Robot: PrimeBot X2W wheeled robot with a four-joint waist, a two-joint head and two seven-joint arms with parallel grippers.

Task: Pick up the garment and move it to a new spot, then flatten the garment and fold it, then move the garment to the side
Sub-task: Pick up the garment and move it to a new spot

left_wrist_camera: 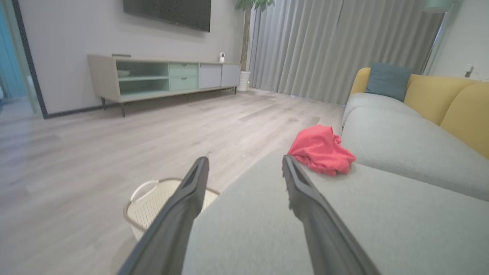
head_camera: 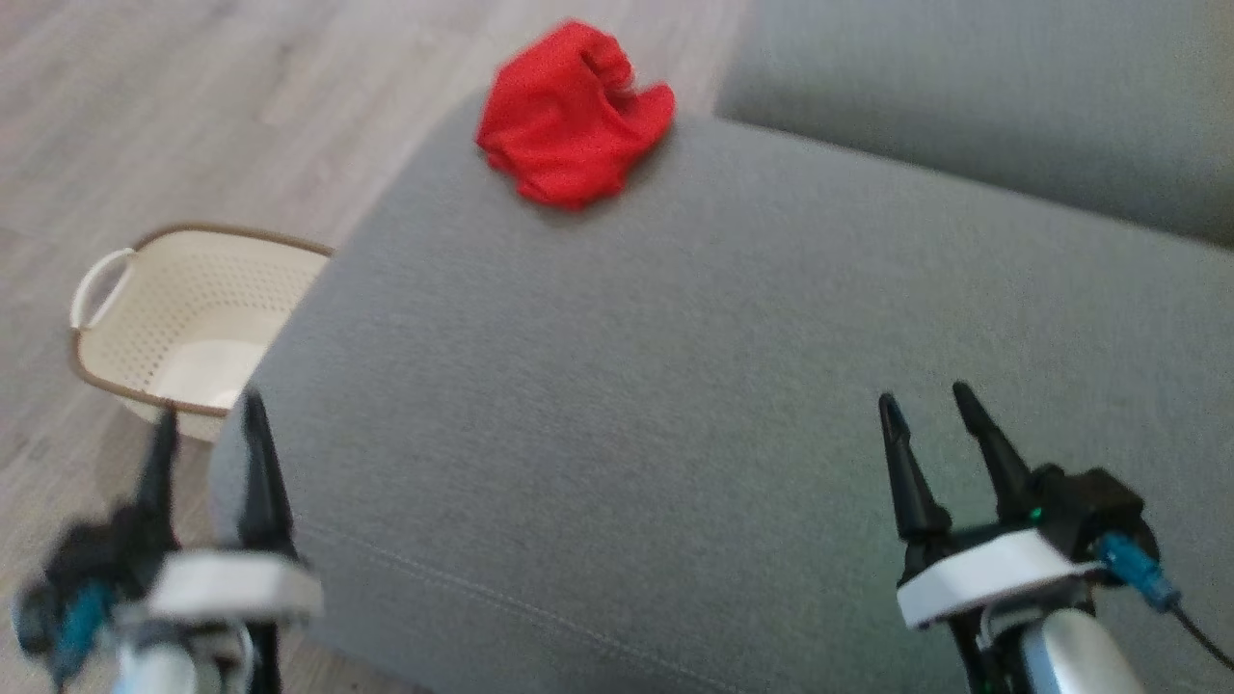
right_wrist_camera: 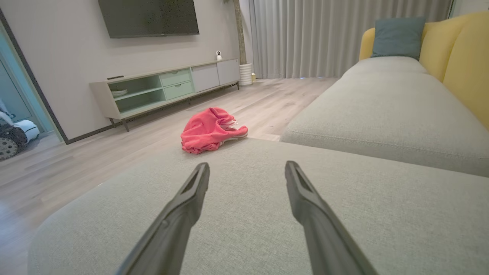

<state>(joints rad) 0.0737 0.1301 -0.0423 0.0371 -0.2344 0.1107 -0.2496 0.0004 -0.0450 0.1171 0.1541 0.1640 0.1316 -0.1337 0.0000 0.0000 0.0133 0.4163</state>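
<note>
Garment (head_camera: pixel 574 116): one red cloth item, crumpled into a loose heap. It lies on the far edge of the grey seat cushion (head_camera: pixel 675 386), slightly left of centre. It is near the seam where this cushion meets a second grey cushion (head_camera: pixel 964 96) at the far right. Nothing touches the garment, and both grippers are well apart from it.

Left gripper (head_camera: pixel 208 414): positioned at the near left corner of the seat cushion. Its jaws stand apart with nothing between them. In the head view this gripper is blurred. In the left wrist view one jaw lines up with the basket and the other with the cushion surface.

Right gripper (head_camera: pixel 924 395): positioned over the near right part of the same cushion. Its jaws stand apart and hold nothing. They point toward the far side. They are not in contact with the cushion fabric.

Basket (head_camera: pixel 193 308): cream, perforated, with a brown rim and a white handle. It stands on the wooden floor (head_camera: pixel 193 96), just beside the left side of the cushion.

Surroundings, wrist views: yellow backrests (left_wrist_camera: pixel 439 95) and a teal pillow (left_wrist_camera: pixel 387 82) on the far right. A low cabinet (left_wrist_camera: pixel 160 76) stands against the far wall, below a dark television (left_wrist_camera: pixel 168 11). Grey curtains (left_wrist_camera: pixel 324 46) hang to the right of the cabinet.
</note>
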